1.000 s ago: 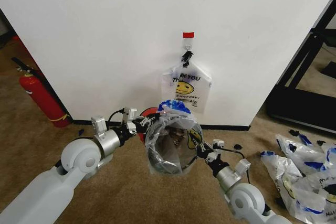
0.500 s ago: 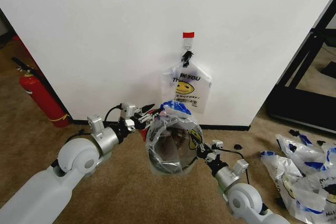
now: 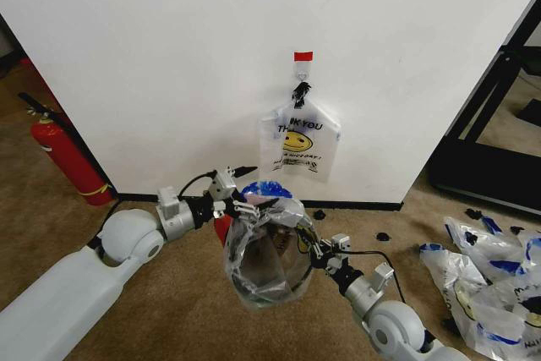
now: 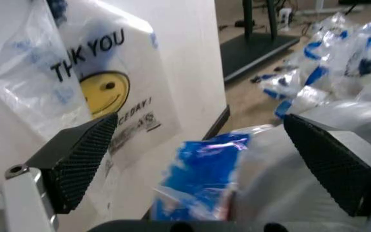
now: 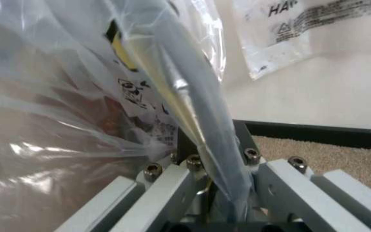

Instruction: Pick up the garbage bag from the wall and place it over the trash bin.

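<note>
Head view: we see the trash bin (image 3: pixel 264 264) standing on the brown carpet (image 3: pixel 169 310) in front of the white wall (image 3: pixel 169 57), its round mouth facing us, with the garbage bag (image 3: pixel 254 243) drawn over its rim and hanging loose about its red walls. The bag's blue handle patch (image 3: pixel 264 189) bunches at the top of the bin, on the side nearest the wall.

Our left pincer (image 3: pixel 246 200) reaches in from the bin's left and sits just beside that blue patch at the bin's upper edge. In the left wrist view its two black ribbed pads (image 4: pixel 79 162) stand wide apart, the blue plastic (image 4: pixel 202 169) lying between them and untouched by either, so it holds nothing.

Our right pincer (image 3: pixel 313 249) comes up from the bin's lower right and meets the bag there. In the right wrist view its metal fingers (image 5: pixel 166 193) are closed tight on the film of the bag alone.

Above and behind the bin, another bag with a smiley and "THANK YOU" print (image 3: pixel 298 143) hangs on the wall from a hook under a red tab (image 3: pixel 303 57). Well to the left of the bin a red fire extinguisher (image 3: pixel 63 154) leans at the wall's foot, and well to its right a heap of similar bags (image 3: pixel 486 281) lies on the carpet.
</note>
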Tool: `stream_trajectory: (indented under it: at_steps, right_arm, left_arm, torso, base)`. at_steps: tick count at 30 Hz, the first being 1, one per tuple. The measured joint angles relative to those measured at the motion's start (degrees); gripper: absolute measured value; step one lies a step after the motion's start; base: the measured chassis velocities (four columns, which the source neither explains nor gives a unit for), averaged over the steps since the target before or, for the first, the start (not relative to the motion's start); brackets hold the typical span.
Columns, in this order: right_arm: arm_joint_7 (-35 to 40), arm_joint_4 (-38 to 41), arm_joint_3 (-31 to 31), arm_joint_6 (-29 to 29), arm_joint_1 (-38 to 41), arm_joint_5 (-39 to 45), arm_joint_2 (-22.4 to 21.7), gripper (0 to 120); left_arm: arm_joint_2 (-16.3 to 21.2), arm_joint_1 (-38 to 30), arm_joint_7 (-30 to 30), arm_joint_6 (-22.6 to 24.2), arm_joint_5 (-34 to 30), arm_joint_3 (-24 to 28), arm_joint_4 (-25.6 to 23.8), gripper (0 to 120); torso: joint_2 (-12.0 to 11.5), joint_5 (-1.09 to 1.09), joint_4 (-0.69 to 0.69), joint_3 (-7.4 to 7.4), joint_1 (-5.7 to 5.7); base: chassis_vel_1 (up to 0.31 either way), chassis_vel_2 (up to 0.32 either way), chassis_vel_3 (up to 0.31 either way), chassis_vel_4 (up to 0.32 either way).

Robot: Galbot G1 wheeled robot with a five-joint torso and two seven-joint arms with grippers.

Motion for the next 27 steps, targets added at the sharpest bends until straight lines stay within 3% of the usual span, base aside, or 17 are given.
stream_trajectory:
  at_steps: [17,27]
  right_arm:
    - [-6.1,-0.5,0.6,1.6,-0.6,-2.7,-1.0,0]
    - [-10.7,-1.8,1.4,4.3,0.1,-5.2,-1.1,0]
  left_arm:
    - [-0.5,-5.8,0.5,-0.8,4.0,3.8,8.6,100]
    - [0.2,-5.4,5.3,-0.9,6.1,3.4,8.2,100]
  torso:
    - [0.0,0.01,0.01,0.00,0.00]
    - [0.0,0.01,0.01,-0.01,0.00]
  base:
    - [0.000,0.000,0.000,0.000]
    - [0.000,0.000,0.000,0.000]
